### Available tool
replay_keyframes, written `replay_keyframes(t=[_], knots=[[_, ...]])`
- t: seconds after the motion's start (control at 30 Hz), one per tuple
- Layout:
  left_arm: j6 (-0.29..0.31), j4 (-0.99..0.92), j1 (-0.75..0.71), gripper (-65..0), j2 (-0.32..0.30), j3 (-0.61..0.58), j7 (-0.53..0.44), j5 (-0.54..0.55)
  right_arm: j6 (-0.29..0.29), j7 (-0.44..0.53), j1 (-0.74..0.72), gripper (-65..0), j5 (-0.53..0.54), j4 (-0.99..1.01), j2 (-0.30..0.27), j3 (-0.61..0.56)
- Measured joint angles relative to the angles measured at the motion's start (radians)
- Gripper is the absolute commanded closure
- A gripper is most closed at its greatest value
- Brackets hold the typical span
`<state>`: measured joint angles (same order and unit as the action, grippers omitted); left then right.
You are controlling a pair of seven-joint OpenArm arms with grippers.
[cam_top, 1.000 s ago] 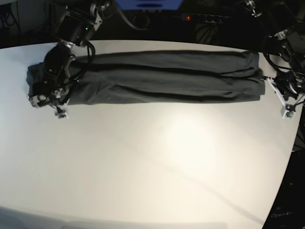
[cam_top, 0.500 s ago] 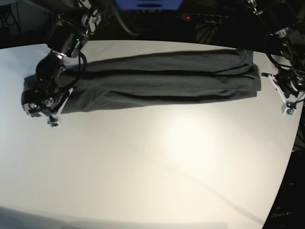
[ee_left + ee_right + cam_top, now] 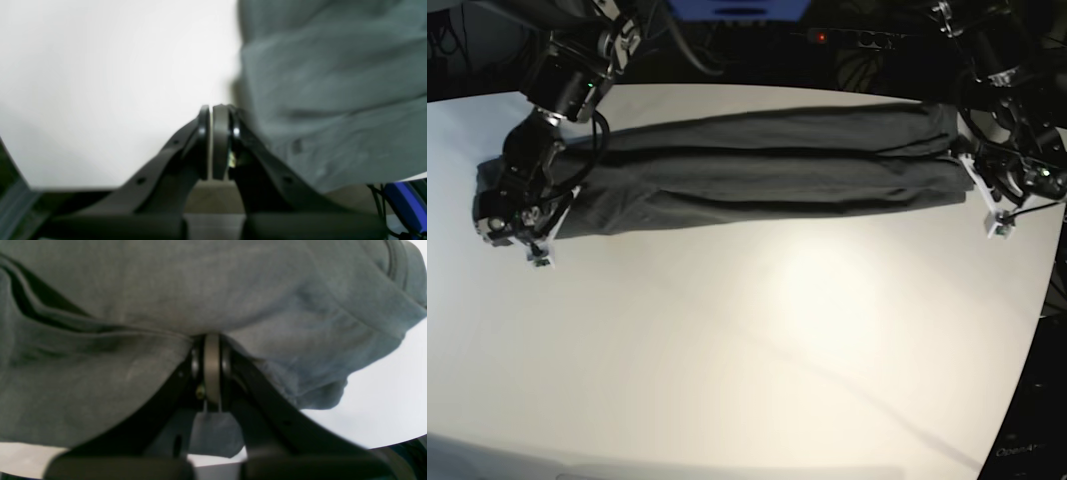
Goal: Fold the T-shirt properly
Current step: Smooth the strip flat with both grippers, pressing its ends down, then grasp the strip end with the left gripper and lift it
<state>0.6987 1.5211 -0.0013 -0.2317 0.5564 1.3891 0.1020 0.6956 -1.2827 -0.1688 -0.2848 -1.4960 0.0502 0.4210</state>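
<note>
Sliding leftward since a second ago, your T-shirt (image 3: 757, 165) sits long-folded on the desk (image 3: 747, 340), right gripper (image 3: 211, 340) clamped on cloth, left gripper (image 3: 213, 115) closed beside it.

Both arms black, bulky cylindrical joints, loose black cables looping alongside. Small green light on arm at scene left. White brackets with small square blocks at both wrists. Left hand (image 3: 213, 110): black angled fingers (image 3: 166, 156) with small holes, glossy rounded tips, grey pad between. Right hand (image 3: 211, 340): same black fingers (image 3: 263, 396), grey pad, small brass-coloured screw beside pad.
</note>
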Motion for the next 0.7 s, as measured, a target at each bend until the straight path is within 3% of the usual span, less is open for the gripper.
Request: replay_keyframes(t=[0.1, 0.63, 0.7], knots=[[0.000, 0.000, 0.006, -1.8, 0.024, -0.019, -0.002, 0.004, 0.000, 0.000, 0.001, -0.6, 0.000, 0.000, 0.000, -0.001], [0.000, -0.003, 0.007, -2.3, 0.013, -0.016, 0.000, 0.004, 0.000, 0.001, 0.000, -0.6, 0.000, 0.000, 0.000, -0.002], [0.000, -0.003, 0.007, -5.3, 0.012, -0.016, 0.000, 0.005, 0.000, 0.001, 0.000, -0.6, 0.000, 0.000, 0.000, -0.002]])
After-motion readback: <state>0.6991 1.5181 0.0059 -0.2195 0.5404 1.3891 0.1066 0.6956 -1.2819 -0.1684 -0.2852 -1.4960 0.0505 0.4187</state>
